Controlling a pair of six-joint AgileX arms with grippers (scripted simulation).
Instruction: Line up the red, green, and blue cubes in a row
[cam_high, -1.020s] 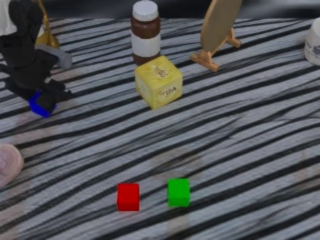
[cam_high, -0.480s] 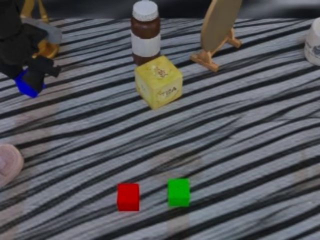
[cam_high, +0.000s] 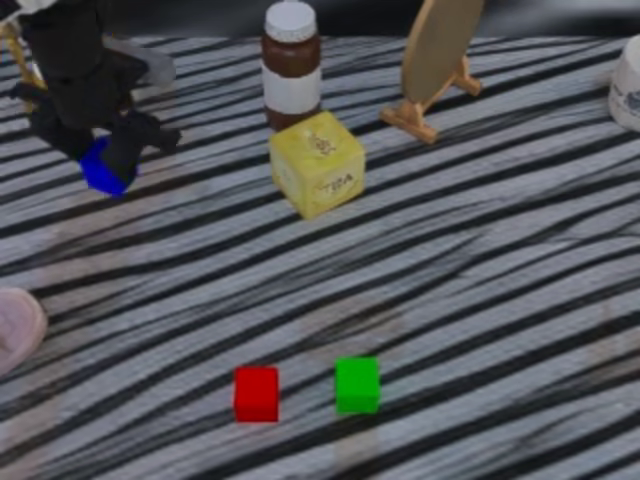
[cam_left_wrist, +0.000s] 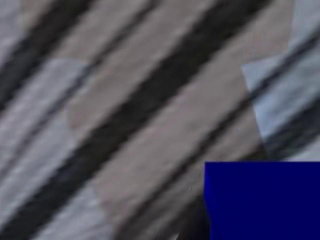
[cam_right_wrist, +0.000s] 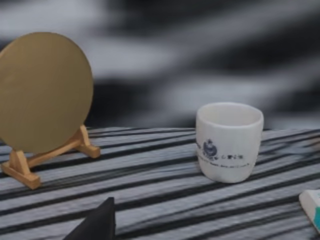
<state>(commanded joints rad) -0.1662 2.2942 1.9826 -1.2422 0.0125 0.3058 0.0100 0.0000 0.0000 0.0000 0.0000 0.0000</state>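
Note:
My left gripper (cam_high: 105, 160) is at the far left of the table, shut on the blue cube (cam_high: 99, 170), which it holds above the striped cloth. In the left wrist view the blue cube (cam_left_wrist: 262, 200) fills one corner. Near the front edge the red cube (cam_high: 256, 393) and the green cube (cam_high: 357, 384) sit side by side, a small gap between them. My right arm is outside the top view; only a dark part of the right gripper (cam_right_wrist: 97, 225) shows in its wrist view.
A yellow printed box (cam_high: 316, 163) stands mid-table in front of a brown jar (cam_high: 291, 65). A wooden disc on a stand (cam_high: 437, 55) is at the back right, a white cup (cam_high: 628, 85) at the right edge, and a pink object (cam_high: 15, 325) at the left edge.
My left gripper lifted the blue cube off the cloth, carried it towards the far left, then shifted right. The red and green cubes have not moved.

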